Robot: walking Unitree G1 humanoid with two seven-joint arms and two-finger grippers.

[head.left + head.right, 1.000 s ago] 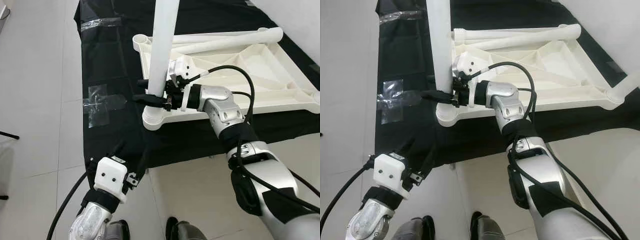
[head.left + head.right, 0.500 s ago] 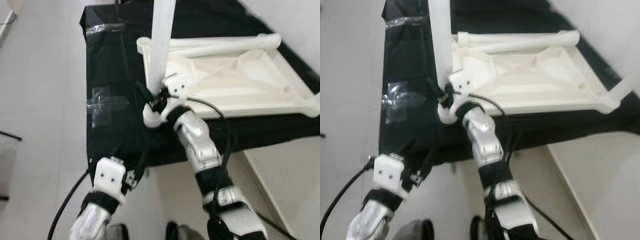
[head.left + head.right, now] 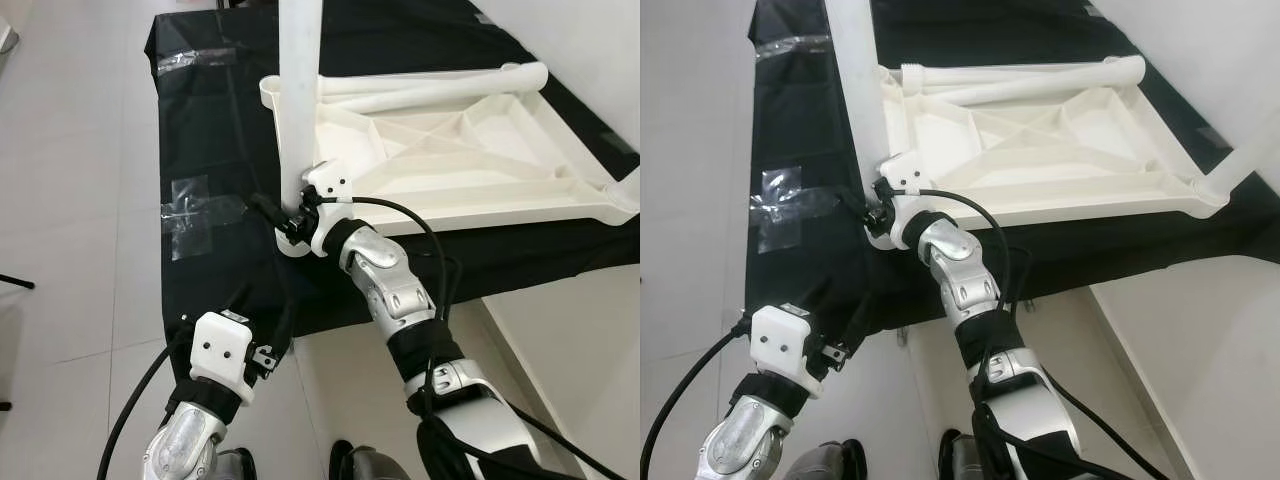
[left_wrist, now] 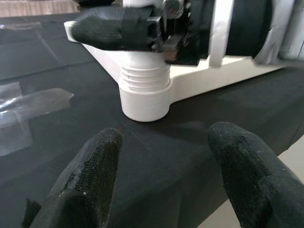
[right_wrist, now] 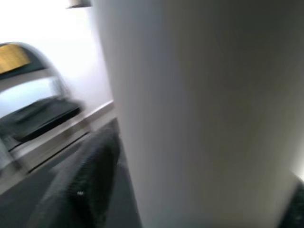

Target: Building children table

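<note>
Table leg (image 3: 298, 110) stands upright in the near corner socket (image 3: 297, 243) of the upturned white tabletop (image 3: 470, 170), clamped by the right gripper (image 3: 290, 215), seemingly mid-screwing; next needs another twist; left gripper (image 4: 161, 166) hangs open.

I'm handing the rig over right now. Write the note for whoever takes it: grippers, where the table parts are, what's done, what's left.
Right gripper: fingers around the upright white leg, low down by the near-left corner socket.
Left gripper: open, holding nothing, low at the near edge of the black cloth.
Tabletop lies upside down on the cloth. Two more legs lie along its far edge; another leg stands at the near-right corner.
Done: two legs standing in sockets; whether fully seated cannot be told.
Left: the two far corners.
</note>
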